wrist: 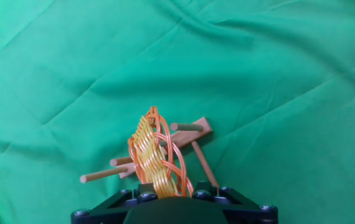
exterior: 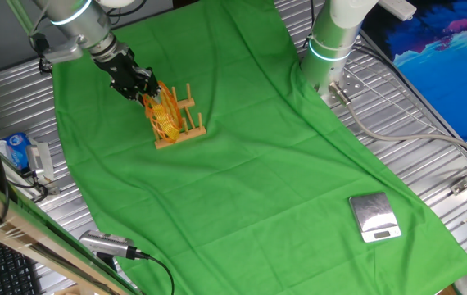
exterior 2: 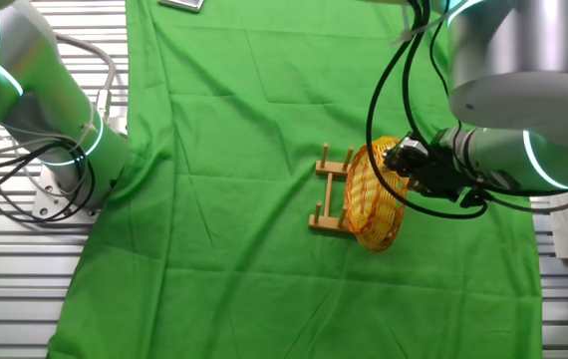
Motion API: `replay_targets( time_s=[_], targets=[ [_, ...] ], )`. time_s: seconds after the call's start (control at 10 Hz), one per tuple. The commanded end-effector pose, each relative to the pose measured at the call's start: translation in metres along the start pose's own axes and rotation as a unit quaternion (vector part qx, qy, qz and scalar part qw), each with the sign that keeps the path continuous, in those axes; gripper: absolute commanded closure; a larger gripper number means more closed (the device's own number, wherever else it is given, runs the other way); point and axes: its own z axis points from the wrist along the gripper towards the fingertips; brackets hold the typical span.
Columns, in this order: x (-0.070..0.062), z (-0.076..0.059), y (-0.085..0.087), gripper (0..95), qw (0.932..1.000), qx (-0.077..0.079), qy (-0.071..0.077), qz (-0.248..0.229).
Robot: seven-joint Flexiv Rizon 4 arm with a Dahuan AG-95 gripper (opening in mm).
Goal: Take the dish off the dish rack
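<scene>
The yellow-orange woven dish (exterior: pixel 163 115) stands on edge in the small wooden dish rack (exterior: pixel 186 125) on the green cloth. In the other fixed view the dish (exterior 2: pixel 372 197) leans at the rack's (exterior 2: pixel 331 195) right side. My gripper (exterior: pixel 141 83) reaches down from the upper left and its black fingers close on the dish's upper rim; from the other side the gripper (exterior 2: pixel 409 166) sits at the rim's right. In the hand view the dish (wrist: pixel 154 154) runs straight into my gripper (wrist: pixel 165 188), with rack pegs (wrist: pixel 193 132) sticking out behind it.
A square silver scale (exterior: pixel 374 217) lies on the cloth at the front right. A second arm's base (exterior: pixel 330 47) stands at the back right, also seen in the other fixed view (exterior 2: pixel 57 135). A blue box (exterior: pixel 15 151) and a small camera (exterior: pixel 106 244) sit off the cloth's left edge.
</scene>
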Motion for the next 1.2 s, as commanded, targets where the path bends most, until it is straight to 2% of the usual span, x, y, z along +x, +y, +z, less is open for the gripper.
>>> replay_targets(
  time_s=[0.1, 0.6, 0.9, 1.2],
  targets=[
    [0.0003, -0.0002, 0.0002, 95.0, 1.0000, 0.000, 0.000, 0.004],
    [0.0001, -0.0049, 0.0026, 95.0, 0.9998, -0.010, 0.005, 0.016],
    [0.0001, -0.0049, 0.0026, 95.0, 0.9998, -0.015, -0.001, 0.017],
    [0.0001, -0.0051, 0.0027, 95.0, 0.9988, -0.036, -0.016, 0.030]
  ],
)
